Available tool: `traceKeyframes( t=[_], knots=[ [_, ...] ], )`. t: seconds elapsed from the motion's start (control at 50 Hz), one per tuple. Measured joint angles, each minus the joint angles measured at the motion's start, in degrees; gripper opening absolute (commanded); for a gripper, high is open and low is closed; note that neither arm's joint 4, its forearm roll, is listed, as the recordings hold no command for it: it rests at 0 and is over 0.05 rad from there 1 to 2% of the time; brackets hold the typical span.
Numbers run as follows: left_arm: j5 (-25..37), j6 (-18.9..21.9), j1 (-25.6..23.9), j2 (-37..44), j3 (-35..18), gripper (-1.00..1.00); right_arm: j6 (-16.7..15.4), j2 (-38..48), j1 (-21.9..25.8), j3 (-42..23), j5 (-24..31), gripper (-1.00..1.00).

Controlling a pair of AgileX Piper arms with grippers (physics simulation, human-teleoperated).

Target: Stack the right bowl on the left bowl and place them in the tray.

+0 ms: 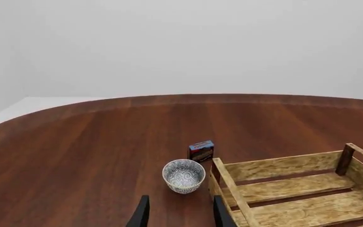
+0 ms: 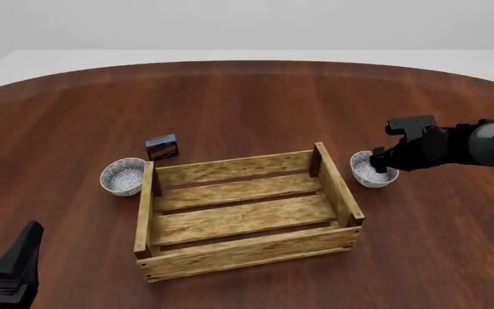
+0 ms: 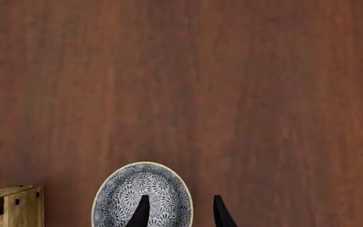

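Two bowls upright, tray [image 2: 245, 219] lengthwise between, right tool [image 3: 178, 215] apparently straddling right bowl [image 3: 128, 198] rim

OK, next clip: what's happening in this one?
Two simulated arms are at a wooden table with a slatted tray in the middle and a patterned bowl on each side. The right end effector is open over the right bowl, one finger inside the rim and one outside, not yet closed. The left end effector is open, hanging back from the left bowl. A small box stands beside that bowl. Nothing is stacked yet.
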Motion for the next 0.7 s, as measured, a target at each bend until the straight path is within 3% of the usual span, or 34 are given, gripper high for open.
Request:
traceKeyframes(
  t=[0.46, 0.48, 0.7],
  knots=[
    [-0.2, -0.3, 0.1, 0.0, 0.0, 1.00, -0.1, 3.2, -0.1, 2.2, -3.5, 1.00],
    [-0.2, -0.3, 0.1, 0.0, 0.0, 1.00, -0.1, 3.2, -0.1, 2.3, -3.6, -1.00],
    [-0.2, -0.4, -0.1, 0.0, -0.1, 1.00, -0.3, 2.6, -0.4, 2.5, -4.1, -1.00]
  ],
)
